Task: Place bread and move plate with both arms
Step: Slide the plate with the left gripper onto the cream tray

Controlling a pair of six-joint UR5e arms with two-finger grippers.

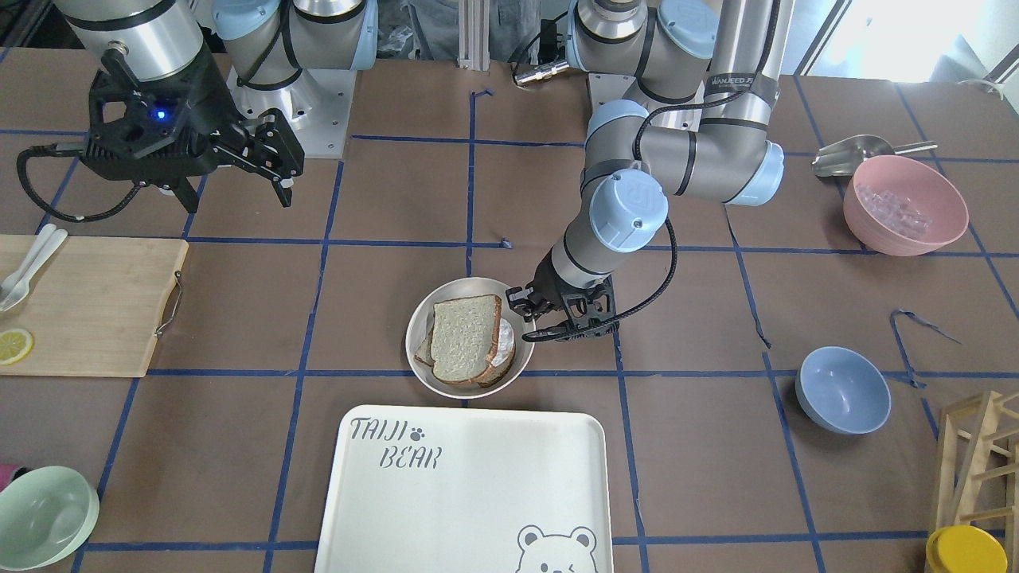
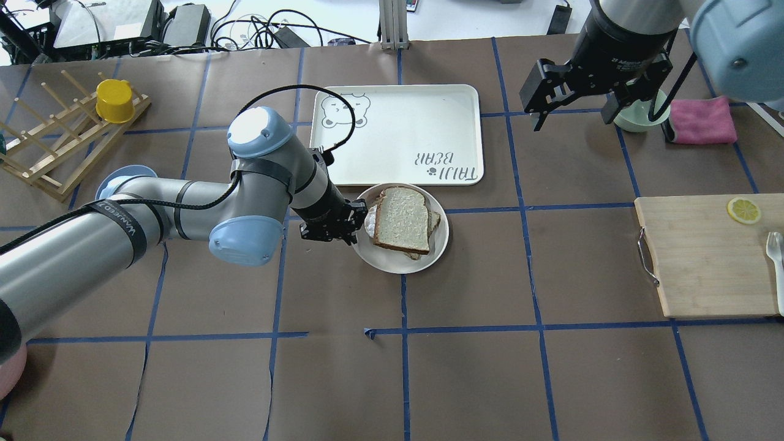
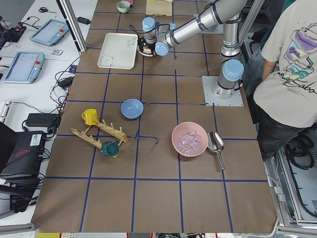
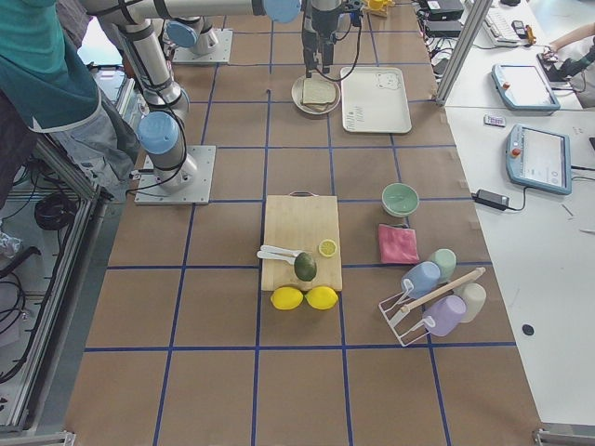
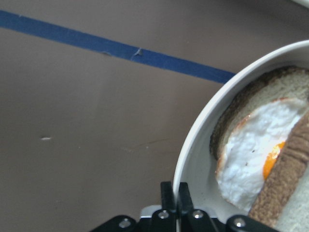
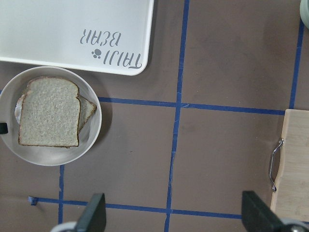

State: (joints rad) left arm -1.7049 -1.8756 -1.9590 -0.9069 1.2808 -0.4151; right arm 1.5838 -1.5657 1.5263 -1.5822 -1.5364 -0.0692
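The plate (image 1: 415,356) is held a little above the table just before the bear tray. The bread (image 1: 466,334) lies on top in it, over a slice with a fried egg (image 5: 256,154). My left gripper (image 1: 529,318) is low at the plate's side and shut on its rim (image 5: 203,125); the overhead view (image 2: 356,222) shows the same. My right gripper (image 1: 275,171) is open and empty, high above the table and well away from the plate. In its wrist view the plate (image 6: 91,135) and bread (image 6: 49,112) lie far below at the left.
The white bear tray (image 1: 478,493) lies right next to the plate. A wooden cutting board (image 1: 87,302) with a lemon slice is on the robot's right. A blue bowl (image 1: 842,390), a pink bowl (image 1: 905,204) and a green bowl (image 1: 44,517) stand farther out.
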